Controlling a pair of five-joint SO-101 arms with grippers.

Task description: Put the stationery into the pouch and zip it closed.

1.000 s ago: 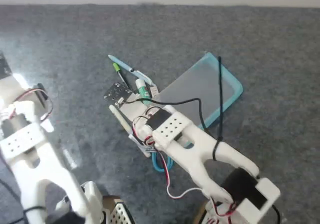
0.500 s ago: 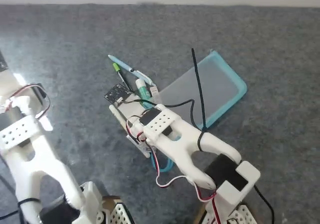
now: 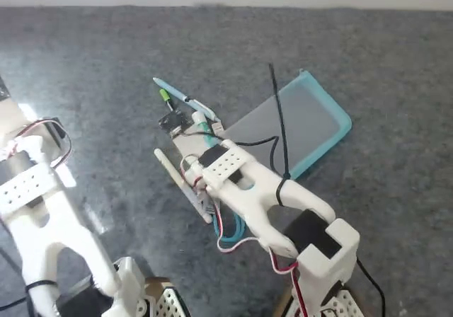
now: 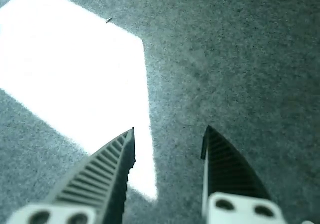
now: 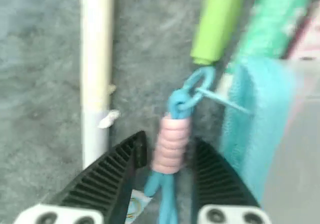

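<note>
Desk point(image 3: 368, 41): grey felt surface that carries everything; a bright patch of light point(image 4: 70, 74) lies on it below the left jaws
Right arm point(image 3: 262, 189): white, reaching from the near edge out over the near end of the pouch, with a black cable looped over it
Left arm point(image 3: 35, 189): white, at the left side of the desk, well apart from the pouch and the stationery
Pouch point(image 3: 304, 115): flat, teal-edged, frosted face up, lying slantwise at mid-desk; its near end is hidden under the right arm
White stick point(image 3: 182, 182): long and pale, on the desk outside the pouch, just beside its near end and alongside the right jaws
Blue pen point(image 3: 173, 92): light blue, on the desk outside the pouch, at the far side of the cluster
Lime pen point(image 5: 217, 19): on the desk outside the pouch, its end near the ring of the zip pull
Green glue stick: patterned, just beside the lime pen, at the pouch's teal edge
Zip pull point(image 5: 172, 144): pink ribbed bead on blue cord, linked by a ring to the pouch
Right jaws: drawn in and closing on the zip pull, one on each side of the pink bead
Left jaws: apart, with bare desk between them
</note>
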